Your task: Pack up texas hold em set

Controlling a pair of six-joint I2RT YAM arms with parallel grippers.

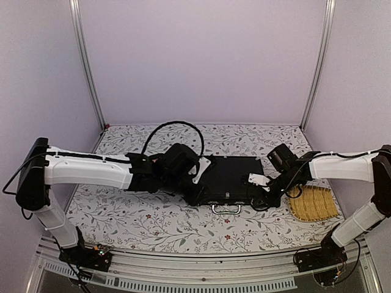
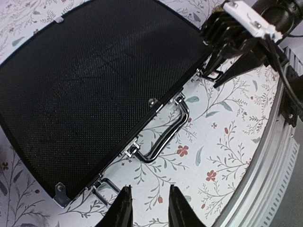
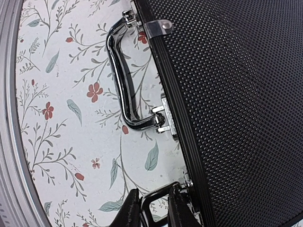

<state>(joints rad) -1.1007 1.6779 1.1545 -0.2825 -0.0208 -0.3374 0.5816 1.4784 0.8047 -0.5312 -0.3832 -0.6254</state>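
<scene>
The texas hold em set's black briefcase (image 1: 229,177) lies shut and flat on the floral cloth, its silver handle (image 1: 226,209) facing the near edge. Nothing of the set shows outside the case. My left gripper (image 2: 150,189) hovers open just off the case's front left corner, with only cloth between its fingers. The left latch loop (image 2: 105,188) sticks out beside the left finger. My right gripper (image 3: 152,193) is open around the right latch loop (image 3: 161,195) at the front right corner. The left wrist view shows the case lid (image 2: 90,90), the handle (image 2: 165,137) and the right gripper (image 2: 211,75).
A yellow woven tray (image 1: 313,203) sits right of the case, under the right arm. The metal table rail (image 1: 183,271) runs along the near edge. A black cable (image 1: 177,125) loops above the left wrist.
</scene>
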